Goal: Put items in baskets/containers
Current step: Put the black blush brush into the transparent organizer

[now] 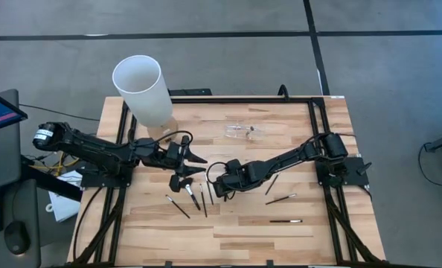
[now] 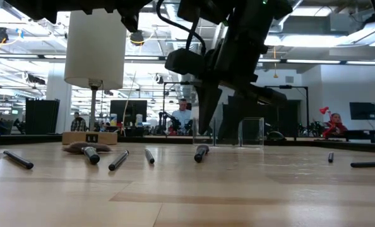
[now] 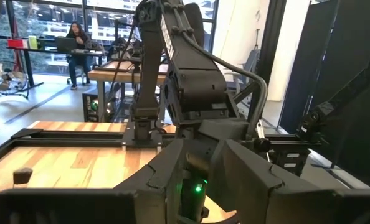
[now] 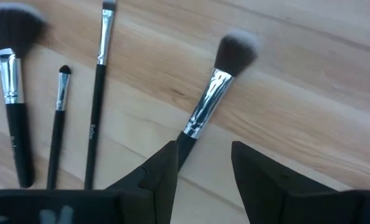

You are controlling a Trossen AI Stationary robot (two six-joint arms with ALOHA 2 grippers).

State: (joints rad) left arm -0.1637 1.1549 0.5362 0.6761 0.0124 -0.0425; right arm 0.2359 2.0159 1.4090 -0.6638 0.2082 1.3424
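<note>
Grey floor; large windows; desks; ceiling lights.

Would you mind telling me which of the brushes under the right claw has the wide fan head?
The fan brush, the outermost of the four; the others carry a tiny tip, a flat narrow tip, or a fluffy rounded head.

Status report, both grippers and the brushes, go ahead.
Right gripper open, above fluffy brush. Left gripper mid-table, empty. Brushes on table; clear holder empty. Nothing blocking.

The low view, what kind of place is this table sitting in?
Probably an open robotics lab or workshop. Behind the wooden table are more workbenches with monitors, people sitting at them, bright ceiling lights, and what may be other robot rigs.
</note>
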